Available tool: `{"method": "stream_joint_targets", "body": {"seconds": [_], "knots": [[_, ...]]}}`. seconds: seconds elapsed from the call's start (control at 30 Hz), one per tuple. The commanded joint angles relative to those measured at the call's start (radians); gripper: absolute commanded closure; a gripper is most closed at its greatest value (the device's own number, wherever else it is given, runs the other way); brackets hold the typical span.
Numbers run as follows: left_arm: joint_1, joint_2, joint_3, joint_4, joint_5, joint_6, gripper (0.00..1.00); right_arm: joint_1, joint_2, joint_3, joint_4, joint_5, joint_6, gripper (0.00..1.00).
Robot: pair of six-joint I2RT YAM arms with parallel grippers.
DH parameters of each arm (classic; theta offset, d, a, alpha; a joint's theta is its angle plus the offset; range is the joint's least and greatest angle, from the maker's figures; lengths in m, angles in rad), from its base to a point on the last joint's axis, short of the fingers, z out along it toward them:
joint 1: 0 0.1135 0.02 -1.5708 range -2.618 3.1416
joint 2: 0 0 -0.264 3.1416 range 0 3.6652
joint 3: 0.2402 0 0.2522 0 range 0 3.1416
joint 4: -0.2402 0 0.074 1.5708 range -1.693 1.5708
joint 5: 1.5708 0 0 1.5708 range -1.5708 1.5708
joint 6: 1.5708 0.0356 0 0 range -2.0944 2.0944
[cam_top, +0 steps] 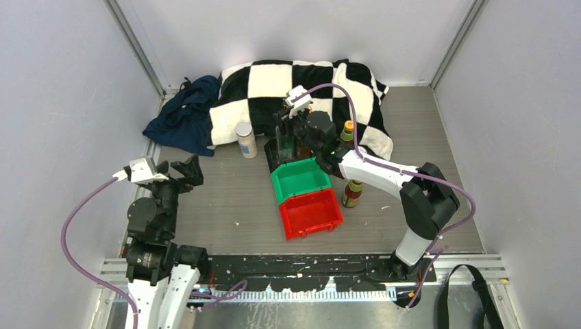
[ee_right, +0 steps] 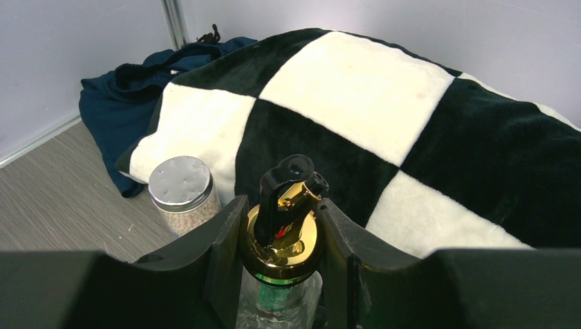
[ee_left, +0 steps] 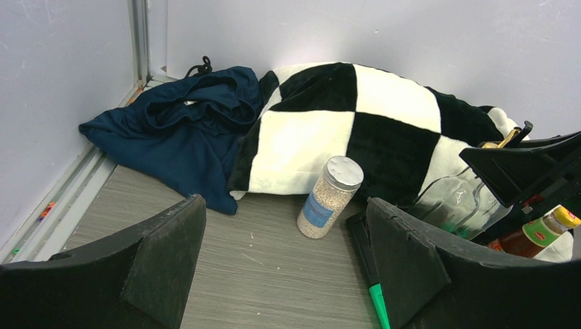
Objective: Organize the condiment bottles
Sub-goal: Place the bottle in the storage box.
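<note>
The tall clear glass bottle with gold pourer top [ee_right: 283, 255] is grasped at its neck by the right gripper [ee_right: 279, 229]; the left gripper [ee_left: 284, 264] is held spread wide, empty.

The blanket [cam_top: 301, 96] is checked black and white, the cloth [cam_top: 181, 116] navy, the table [cam_top: 226, 199] wood-grained grey. There is a black bin [cam_top: 273, 157], a green bin [cam_top: 299, 179] and a red bin [cam_top: 312, 212]. The glass bottle [ee_right: 279, 253] is clear with a gold top, the shaker jar [ee_left: 329, 199] silver-lidded, the sauce bottle [ee_left: 538, 234] yellow-capped.
</note>
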Motion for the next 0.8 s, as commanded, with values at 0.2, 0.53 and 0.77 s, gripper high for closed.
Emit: {"method": "stream_joint_targets", "body": {"seconds": [0.2, 0.53, 0.77], "knots": [[0.007, 0.001, -0.001, 0.059, 0.013, -0.01, 0.12, -0.003, -0.024, 0.019, 0.16, -0.01, 0.018, 0.99], [0.008, 0.002, -0.001, 0.059, 0.013, -0.01, 0.12, -0.003, -0.024, 0.001, 0.182, -0.002, 0.023, 0.99], [0.008, 0.001, -0.001, 0.058, 0.013, -0.013, 0.13, -0.002, -0.032, -0.01, 0.184, 0.006, 0.03, 0.79]]}}
